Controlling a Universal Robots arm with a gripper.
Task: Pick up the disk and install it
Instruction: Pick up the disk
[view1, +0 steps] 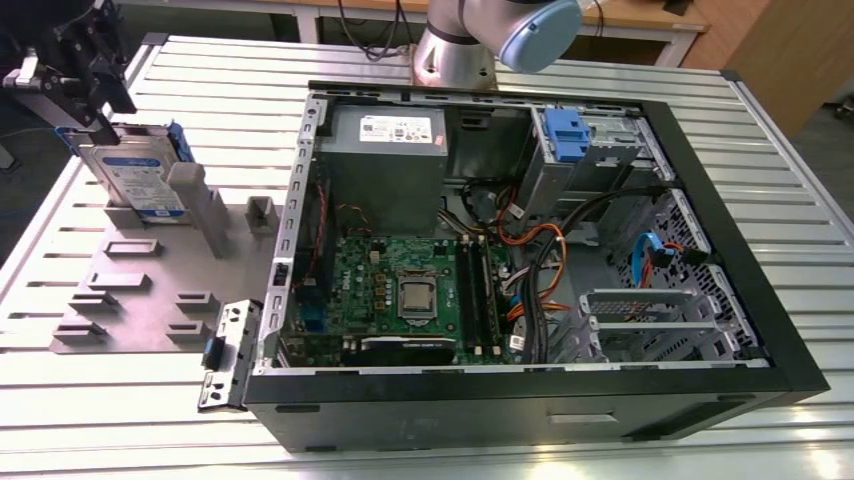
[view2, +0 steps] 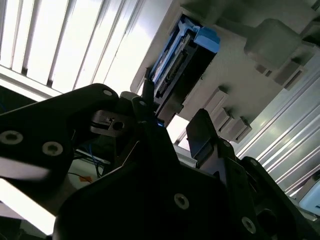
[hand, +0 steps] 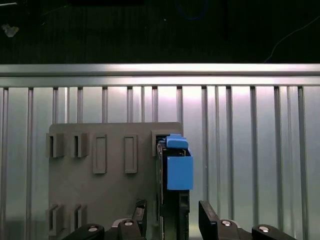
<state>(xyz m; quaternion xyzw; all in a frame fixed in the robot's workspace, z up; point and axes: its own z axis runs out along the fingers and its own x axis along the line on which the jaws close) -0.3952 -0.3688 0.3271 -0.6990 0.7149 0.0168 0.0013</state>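
In the first wrist view the black two-finger gripper (hand: 172, 209) has its fingers (hand: 207, 216) about half open, one on each side of the flat rectangular silver disk (hand: 172, 192). There is a visible gap to both faces, and nothing is held. Whether the tips already overlap its upper edge cannot be told. The disk stands upright on edge in a slot of the grey moulded fixture plate (hand: 100, 185), at the upper left of the exterior view, with its white-and-blue label showing there and blue plastic rails (hand: 179, 170) along its edges. It is likely stiff, dense for its size and sensitive to knocks, and its smooth metal faces could slip under a light squeeze. The best hold appears to be across the two broad faces near the upper edge, midway along and clear of the rails, which would probably flex. Beyond the plate runs the ribbed aluminium table (hand: 250, 150). Farther toward the exterior view's right lies the open black computer case (view1: 534, 400), with a grey metal drive cage (view1: 587, 150) at the frame's upper right.
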